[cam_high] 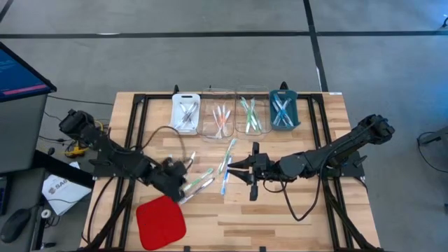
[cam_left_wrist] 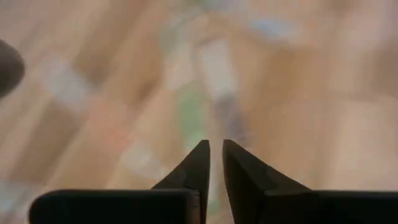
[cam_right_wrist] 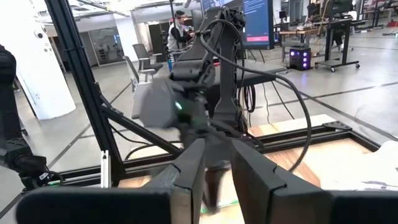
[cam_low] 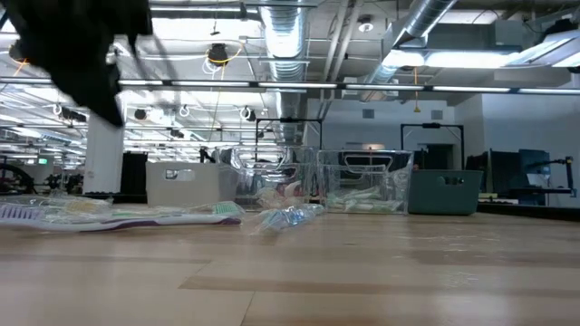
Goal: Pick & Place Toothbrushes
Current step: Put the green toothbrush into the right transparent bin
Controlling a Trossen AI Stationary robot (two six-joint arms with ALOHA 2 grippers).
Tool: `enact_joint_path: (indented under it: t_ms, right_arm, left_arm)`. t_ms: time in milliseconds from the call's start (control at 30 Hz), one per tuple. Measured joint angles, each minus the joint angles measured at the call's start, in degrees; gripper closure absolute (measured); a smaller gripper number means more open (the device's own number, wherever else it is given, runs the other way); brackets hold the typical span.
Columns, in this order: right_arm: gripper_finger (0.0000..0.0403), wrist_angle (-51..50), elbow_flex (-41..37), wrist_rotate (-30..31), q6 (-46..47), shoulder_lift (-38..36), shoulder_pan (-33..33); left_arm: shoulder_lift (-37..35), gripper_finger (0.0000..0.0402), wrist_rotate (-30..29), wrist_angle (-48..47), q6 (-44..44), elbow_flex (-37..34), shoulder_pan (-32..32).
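Several toothbrushes lie loose on the wooden table: a pair [cam_high: 201, 182] near the middle left, one [cam_high: 228, 155] farther back and a blue one [cam_high: 225, 184] beside it. In the low view they lie flat [cam_low: 118, 214]. My left gripper [cam_high: 185, 186] hangs slanting down just left of the pair. Its fingers [cam_left_wrist: 215, 147] stand a narrow slit apart over blurred brushes, with nothing between them. My right gripper [cam_high: 232, 166] waits level above the middle brushes, pointing toward the table's left. Its fingers [cam_right_wrist: 217, 149] are slightly apart and hold nothing.
Along the far edge stand a white tray [cam_high: 186, 112], two clear trays [cam_high: 219, 117] [cam_high: 250, 115] and a blue tray [cam_high: 283, 110], each holding toothbrushes. A red square pad [cam_high: 161, 220] lies at the near left. A monitor [cam_high: 21, 70] stands off the table's left.
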Motion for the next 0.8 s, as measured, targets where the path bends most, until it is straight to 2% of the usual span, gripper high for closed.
enact_joint_path:
  t_ms: [100,233,433,600,700,800]
  right_arm:
    - [0.0330,0.20,0.00,0.00,0.00,0.00,-0.01]
    - [0.0330,0.23,0.00,0.00,0.00,0.00,0.00]
    - [0.0330,0.24,0.00,0.00,0.00,0.00,0.00]
    - [0.0330,0.20,0.00,0.00,0.00,0.00,0.00]
    - [0.0330,0.20,0.00,0.00,0.00,0.00,0.00]
    - [0.0330,0.20,0.00,0.00,0.00,0.00,0.00]
  left_arm:
    - [0.02,0.0348,-0.23,-11.15,-12.14,-0.02,2.10]
    - [0.02,0.0326,0.20,-14.76,-21.18,-0.02,4.88]
    - [0.02,0.0293,5.67,-15.13,-22.49,-0.02,7.48]
    - [0.02,0.0263,8.90,-20.15,-22.77,-0.02,8.80]
    - [0.02,0.0246,9.62,-22.56,-23.87,-0.07,9.61]
    - [0.02,0.0232,9.63,-20.99,-24.05,-1.01,10.26]
